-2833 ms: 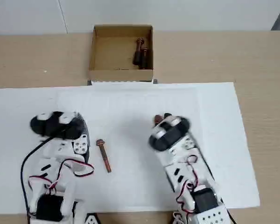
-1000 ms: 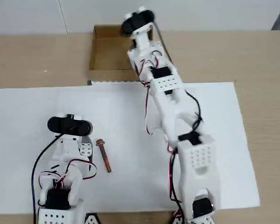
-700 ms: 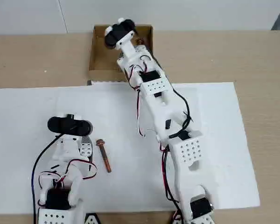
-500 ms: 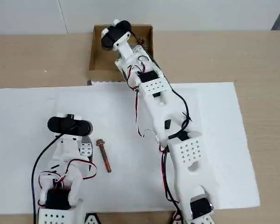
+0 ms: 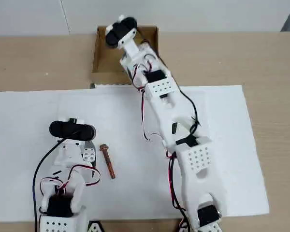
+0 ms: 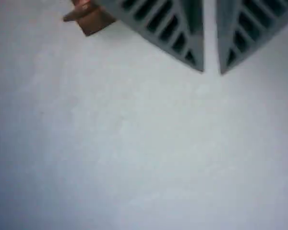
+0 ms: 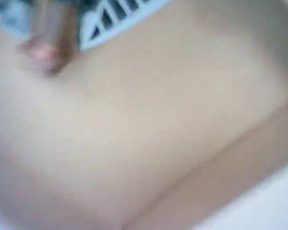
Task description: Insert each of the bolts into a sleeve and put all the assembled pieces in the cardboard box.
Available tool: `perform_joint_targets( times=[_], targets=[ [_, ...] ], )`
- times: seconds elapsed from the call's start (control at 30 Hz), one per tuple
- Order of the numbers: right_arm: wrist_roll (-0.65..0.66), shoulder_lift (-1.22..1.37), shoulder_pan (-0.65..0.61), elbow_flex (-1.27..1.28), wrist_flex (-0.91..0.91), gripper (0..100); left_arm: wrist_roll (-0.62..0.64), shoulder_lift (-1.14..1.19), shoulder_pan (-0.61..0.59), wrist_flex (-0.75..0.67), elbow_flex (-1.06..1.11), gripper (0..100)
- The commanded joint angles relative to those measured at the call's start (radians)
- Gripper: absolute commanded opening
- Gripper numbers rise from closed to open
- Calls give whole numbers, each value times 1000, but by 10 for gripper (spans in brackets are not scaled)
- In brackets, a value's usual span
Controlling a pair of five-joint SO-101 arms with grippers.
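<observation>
Right gripper (image 7: 69, 33) hung over box (image 5: 99, 57) at table's far edge, gripping blurred piece (image 7: 47, 36); arm (image 5: 159, 92) hid box contents. Left gripper (image 6: 211, 71) narrow, empty, over sheet's (image 5: 222, 125) left half; bolt (image 5: 107, 161) lay beside, cropped in wrist view.

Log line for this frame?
right claw: over cardboard box, holding copper piece | left claw: shut, beside loose bolt on white sheet

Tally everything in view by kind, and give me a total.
Robot arms: 2
Cardboard box: 1
White sheet: 1
Loose bolt on the sheet: 1
Held brown piece, too blurred to tell bolt from sleeve: 1
Total: 6
An arm covers part of the box's inside, so anything lying there is not counted.
</observation>
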Motion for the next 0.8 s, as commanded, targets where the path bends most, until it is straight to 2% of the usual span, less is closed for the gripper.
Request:
perform_joint_targets(
  times=[0.0, 0.57, 0.77],
  targets=[
    [6, -157, 16, -57, 90, 6, -5, -8, -3, 6, -4, 6],
    [-3, -587, 27, -57, 748, 2, -3, -8, -5, 6, -4, 6],
    [-150, -690, 76, -57, 934, 3, -3, -8, -6, 6, -4, 6]
  ],
)
